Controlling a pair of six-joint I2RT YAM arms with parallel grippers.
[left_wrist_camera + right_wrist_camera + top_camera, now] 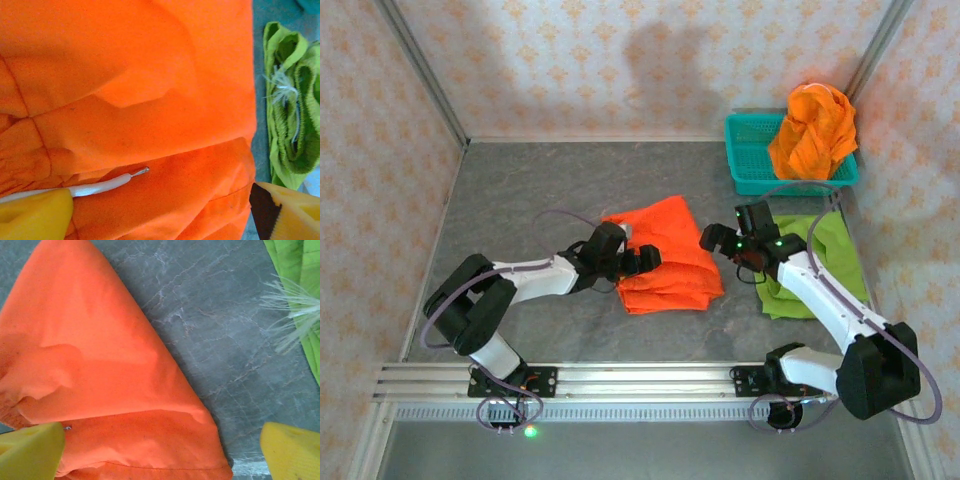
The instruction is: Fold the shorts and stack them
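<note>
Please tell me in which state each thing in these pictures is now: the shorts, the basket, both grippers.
Centre orange shorts: folded, lying flat on the table.
Lime green shorts: lying on the table, partly under the right arm.
Basket orange shorts: unfolded, heaped, hanging over the rim.
Teal basket: upright, holding that heap.
Left gripper: jaws open, over the centre orange shorts.
Right gripper: jaws open, holding nothing.

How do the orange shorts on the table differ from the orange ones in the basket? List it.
The table shorts lie folded flat; the basket shorts stand bunched in a heap. The table shorts sit mid-table; the basket shorts rest in the teal basket at the far right corner. Both are bright orange cloth.
</note>
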